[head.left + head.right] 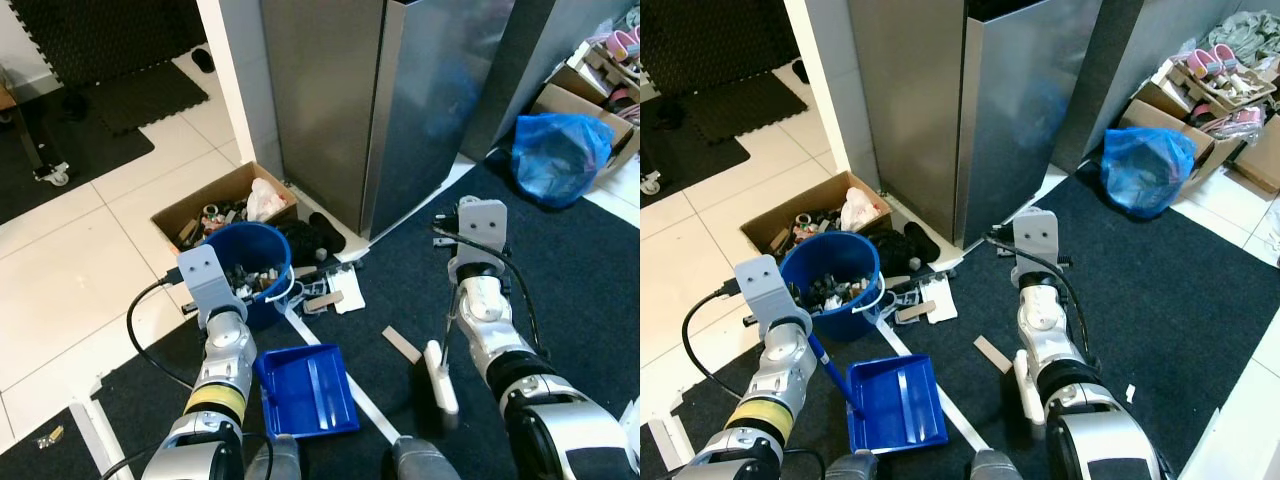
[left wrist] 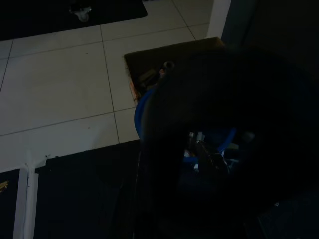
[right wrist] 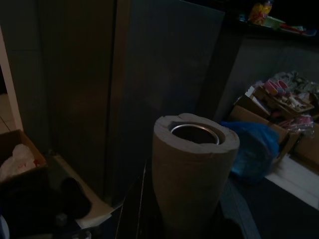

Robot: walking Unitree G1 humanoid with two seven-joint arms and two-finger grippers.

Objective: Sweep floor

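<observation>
Fingers unseen — blue dustpan [image 1: 308, 390] unlabelled, no writing.

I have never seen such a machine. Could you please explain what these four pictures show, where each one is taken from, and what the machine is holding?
This is a walking humanoid robot. The two bright pictures come from its head camera, looking down past its silver arms. The two dark ones come from cameras on its wrists. The left arm holds a blue dustpan resting on the dark carpet; the right arm holds a white brush. A blue bucket of scraps, an open cardboard box, paper pieces and a blue bag lie ahead. The right wrist picture shows a padded handle end.
</observation>
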